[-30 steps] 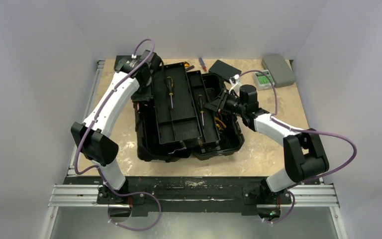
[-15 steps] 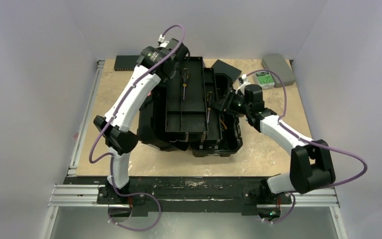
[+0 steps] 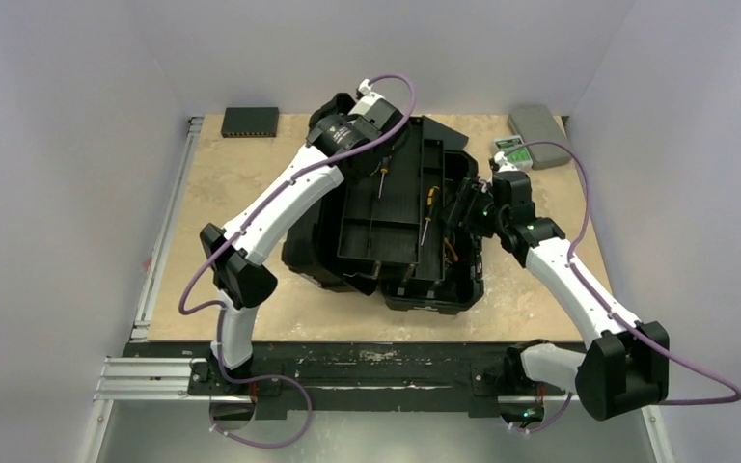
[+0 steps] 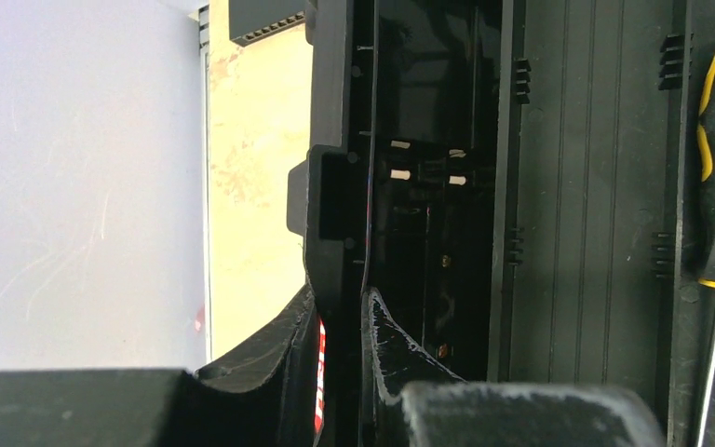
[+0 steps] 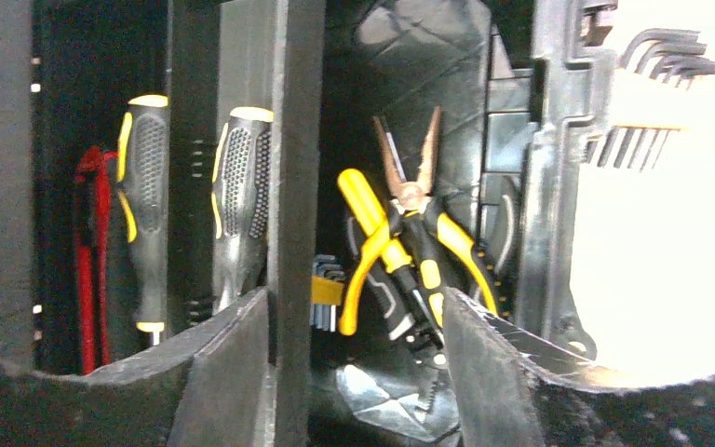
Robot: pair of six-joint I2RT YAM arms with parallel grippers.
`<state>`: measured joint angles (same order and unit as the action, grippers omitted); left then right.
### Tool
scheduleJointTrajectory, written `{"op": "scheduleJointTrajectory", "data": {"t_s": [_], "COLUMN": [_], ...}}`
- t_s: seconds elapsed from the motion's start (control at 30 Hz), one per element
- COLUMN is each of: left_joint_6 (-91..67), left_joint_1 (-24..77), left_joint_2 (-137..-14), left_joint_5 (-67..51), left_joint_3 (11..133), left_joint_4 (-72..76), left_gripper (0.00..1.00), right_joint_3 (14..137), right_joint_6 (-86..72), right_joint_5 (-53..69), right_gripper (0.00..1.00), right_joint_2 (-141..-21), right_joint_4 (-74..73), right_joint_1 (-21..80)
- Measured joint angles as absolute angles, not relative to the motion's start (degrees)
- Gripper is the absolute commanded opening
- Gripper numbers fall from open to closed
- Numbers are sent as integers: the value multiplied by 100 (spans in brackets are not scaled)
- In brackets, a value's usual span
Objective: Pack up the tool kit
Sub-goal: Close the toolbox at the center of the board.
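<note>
The tool kit [image 3: 434, 289], a large black toolbox, lies open on the table. A black inner tray [image 3: 386, 217] hangs tilted over it and carries two yellow-and-black screwdrivers [image 3: 384, 178]. My left gripper [image 3: 371, 130] is at the toolbox's left side, shut on its thin black wall [image 4: 340, 186] beside a red mark. My right gripper [image 3: 463, 207] is at the tray's right side, open; its jaws [image 5: 358, 307] straddle the tray's upright wall [image 5: 293, 140], the left finger against it and the right finger apart. Yellow-handled pliers [image 5: 410, 242] lie in the box below.
A flat black box [image 3: 250, 121] sits at the back left of the table. A grey rounded case [image 3: 540, 122] and a small green-and-white device [image 3: 511, 152] are at the back right. Hex keys [image 5: 661, 56] lie on the table by the toolbox's right side.
My left arm has shifted the toolbox to the right, tray and all. My right gripper has opened off the tray wall, and the right arm has stretched out.
</note>
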<state>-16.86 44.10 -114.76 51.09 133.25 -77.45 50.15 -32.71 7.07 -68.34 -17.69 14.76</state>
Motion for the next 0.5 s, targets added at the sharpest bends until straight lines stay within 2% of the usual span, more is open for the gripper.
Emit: {"op": "scheduleJointTrajectory", "data": {"t_s": [0.23, 0.5], "left_joint_6": [-1603, -1573], "left_joint_1": [4451, 4495], "left_joint_2": [-11476, -11456], "left_joint_5": [5120, 5022], "left_joint_3": [13006, 12844], "left_joint_4": [-7391, -7074], "left_gripper": [0, 0], "right_joint_3": [5052, 4748], "right_joint_6": [-3192, -3236], "right_joint_5": [458, 1002], "right_gripper": [71, 73], "right_joint_2": [-6707, -6364], "right_joint_4": [-2176, -2062], "right_joint_1": [1219, 683]}}
